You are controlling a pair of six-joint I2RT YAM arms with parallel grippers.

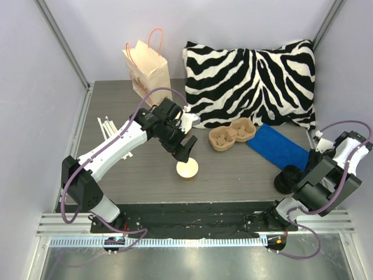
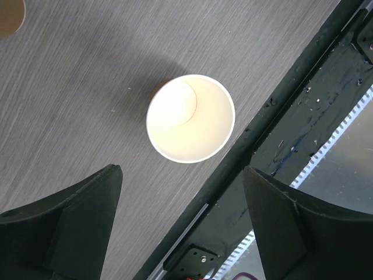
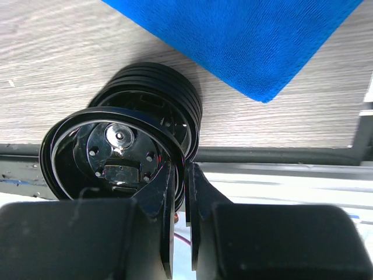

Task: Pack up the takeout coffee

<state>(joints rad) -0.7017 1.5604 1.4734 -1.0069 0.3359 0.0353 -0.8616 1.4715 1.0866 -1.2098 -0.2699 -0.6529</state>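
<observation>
The left gripper (image 1: 185,153) hangs wide open and empty above the lidless paper cup (image 2: 189,116), near centre of the table (image 1: 245,175). The right gripper (image 3: 179,175) pinches the rim of a black lid (image 3: 111,146), tilted on the lid stack (image 3: 175,87) at near right.

Top view: the right gripper (image 3: 179,172) is masked by the right arm (image 1: 326,181), which also covers part of the stack of round black plastic lids (image 1: 285,178). The thin white sticks (image 1: 108,128) at far left are too small to identify.

Left wrist view: the open brown paper cup (image 2: 190,118) shows only a sliver of outer wall. A brown rounded object (image 2: 7,14) is cut off at the top-left corner.

Right wrist view: the blue cloth (image 3: 250,35) runs off the top edge. The tilted top lid (image 3: 111,146) partly hides the lids beneath.
</observation>
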